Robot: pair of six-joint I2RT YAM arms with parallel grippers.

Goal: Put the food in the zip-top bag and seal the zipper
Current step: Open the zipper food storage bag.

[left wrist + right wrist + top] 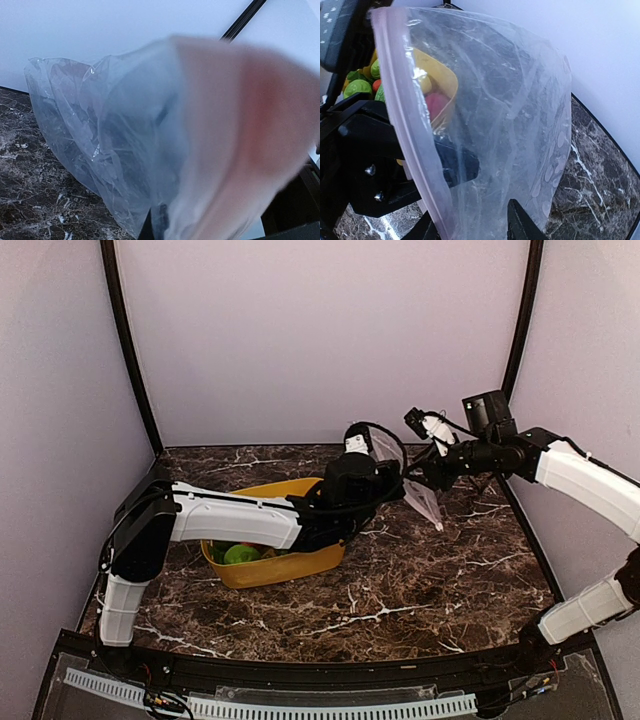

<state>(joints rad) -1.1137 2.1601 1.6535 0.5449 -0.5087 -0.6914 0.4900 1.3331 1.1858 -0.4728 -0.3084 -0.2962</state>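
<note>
Zip-top bag (423,500) hangs in the air between the two sets of fingers, clear of the worktop (400,590). Left fingers (388,483) are clenched, by the look of it on the bag's mouth edge. Right fingers (428,476) sit just beside them; can't tell their state from up here. Yellow tub (290,566) with the food (240,554) sits below and behind the left fingers, under that arm. Risk: held at one point only, so the bag could swing or fold shut. Room: bare worktop below and nearward of both sets of fingers; back wall (330,340) near beyond them.

Left wrist: the zip-top bag (100,140) fills the lens, crumpled. Zipper (240,125) is a blurred pinkish band right against the camera. Own fingers barely visible, just dark tips at the bottom edge. Risk: this view is nearly blind, so aiming from it would be guesswork. A bit of worktop (25,190) shows low left.

Right wrist: right fingers (520,225) are released and spread, with bag film hanging between them, not pinched. Zipper (405,100) runs up from between them, and the left fingers' black body meets it from the left. Tub (445,80) and food (357,87) show beyond that, partly through the plastic. Risk: if the right fingers close off the strip, they catch thin film only; it looks limp and slick, so it could slip or tear, and the mouth won't open. Room: open worktop (600,165) right of the right fingers. The left side is crowded by the other arm, so a bump is likely if either moves inward.
</note>
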